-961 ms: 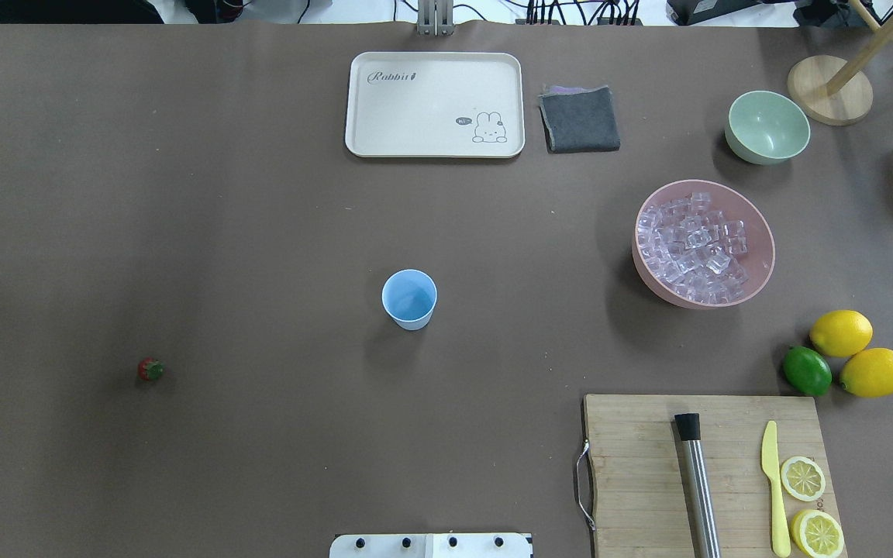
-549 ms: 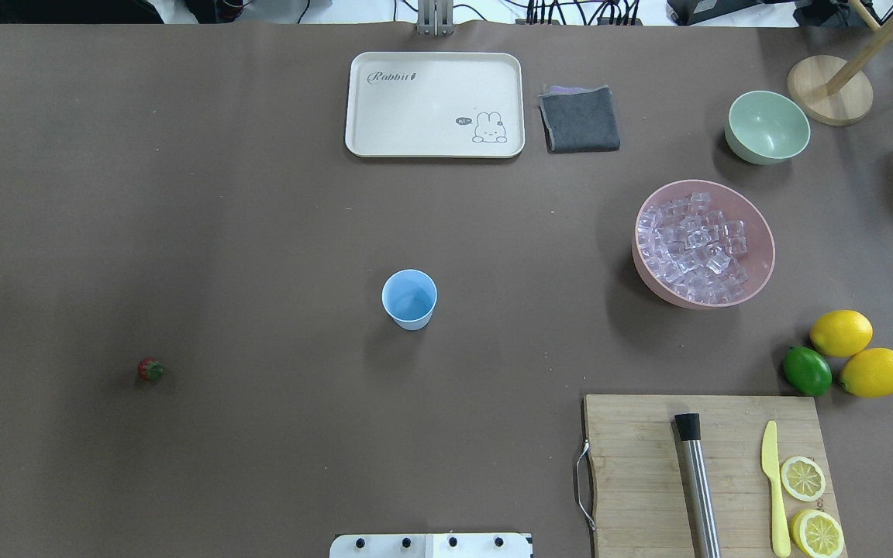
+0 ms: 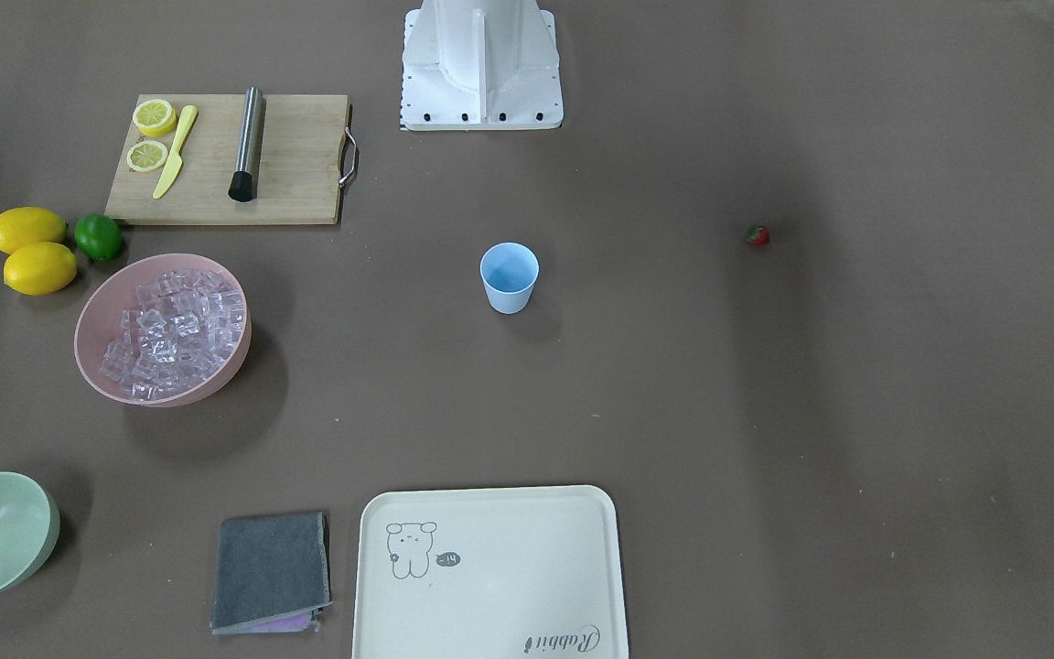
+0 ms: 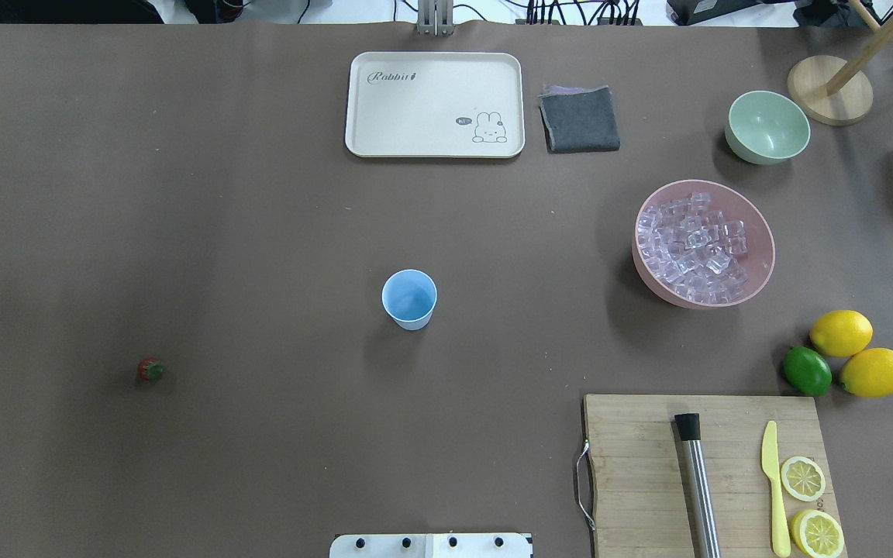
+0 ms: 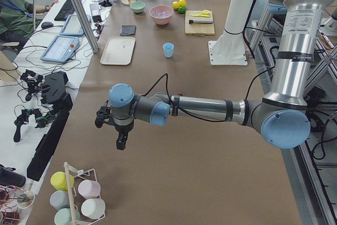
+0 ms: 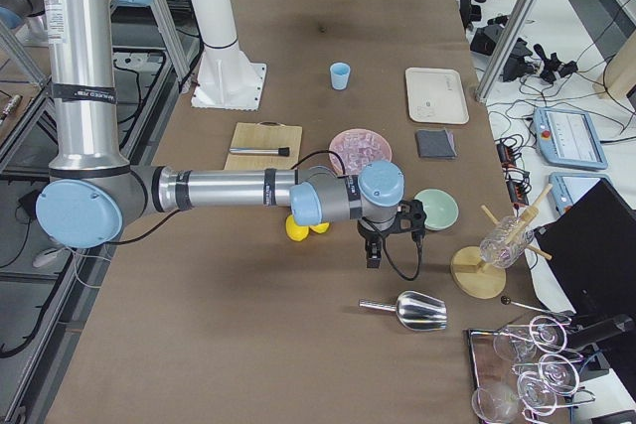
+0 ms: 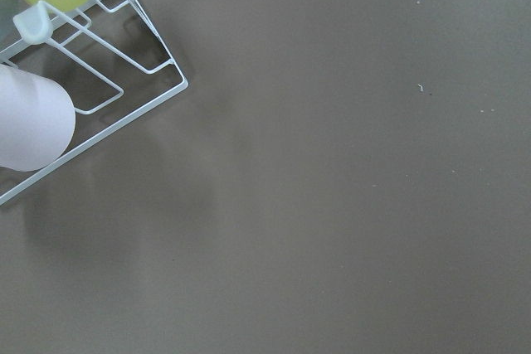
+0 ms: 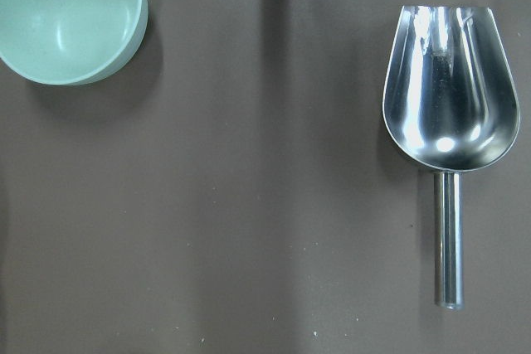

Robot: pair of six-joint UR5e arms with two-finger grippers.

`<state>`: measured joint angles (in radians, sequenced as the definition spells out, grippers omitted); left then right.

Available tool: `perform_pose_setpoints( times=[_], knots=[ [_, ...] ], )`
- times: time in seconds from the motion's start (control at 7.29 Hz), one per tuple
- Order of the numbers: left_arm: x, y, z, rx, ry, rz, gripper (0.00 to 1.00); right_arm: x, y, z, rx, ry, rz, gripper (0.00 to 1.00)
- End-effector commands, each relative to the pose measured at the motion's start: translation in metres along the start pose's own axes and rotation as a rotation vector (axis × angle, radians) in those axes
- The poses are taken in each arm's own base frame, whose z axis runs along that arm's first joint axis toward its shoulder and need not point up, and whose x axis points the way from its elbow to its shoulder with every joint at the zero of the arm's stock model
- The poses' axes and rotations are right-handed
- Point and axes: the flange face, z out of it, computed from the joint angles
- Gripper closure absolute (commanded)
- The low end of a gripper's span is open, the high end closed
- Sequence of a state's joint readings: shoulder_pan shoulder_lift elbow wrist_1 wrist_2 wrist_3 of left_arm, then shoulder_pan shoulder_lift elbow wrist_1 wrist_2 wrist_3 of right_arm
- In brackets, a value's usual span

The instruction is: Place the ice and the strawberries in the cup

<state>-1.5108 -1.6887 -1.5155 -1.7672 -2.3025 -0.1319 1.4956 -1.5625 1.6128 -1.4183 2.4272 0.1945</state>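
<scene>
The light-blue cup (image 4: pixel 409 298) stands upright and empty mid-table, also seen as the cup (image 3: pixel 509 276). The ice (image 4: pixel 693 246) fills a pink bowl (image 4: pixel 760 263) to the right of it. One small red strawberry (image 4: pixel 150 370) lies alone far to the left. My left gripper (image 5: pixel 121 140) hangs over bare table near a rack of cups, far from the strawberry. My right gripper (image 6: pixel 373 257) hovers past the pale green bowl, near a metal scoop (image 8: pixel 448 105). Each gripper shows only in a side view, so I cannot tell whether it is open or shut.
A cream tray (image 4: pixel 434 105) and a grey cloth (image 4: pixel 579 118) lie at the far edge. A pale green bowl (image 4: pixel 767 126), two lemons (image 4: pixel 841 332), a lime (image 4: pixel 807 370) and a cutting board (image 4: pixel 640 480) with muddler, knife and lemon halves crowd the right.
</scene>
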Motion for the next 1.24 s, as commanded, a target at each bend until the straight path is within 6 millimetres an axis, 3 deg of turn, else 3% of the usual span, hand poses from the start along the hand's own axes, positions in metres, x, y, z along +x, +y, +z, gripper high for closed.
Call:
perform_pose_setpoints(
  times=[0.0, 1.1],
  knots=[
    [0.0006, -0.0016, -0.0006, 0.001, 0.0, 0.001, 0.02, 0.0043, 0.0049, 0.0009, 0.001, -0.001, -0.024, 0.0],
    [0.0019, -0.005, -0.0002, 0.002, 0.001, 0.003, 0.02, 0.0059, 0.0084, 0.0044, -0.015, -0.031, -0.066, 0.01]
  ],
)
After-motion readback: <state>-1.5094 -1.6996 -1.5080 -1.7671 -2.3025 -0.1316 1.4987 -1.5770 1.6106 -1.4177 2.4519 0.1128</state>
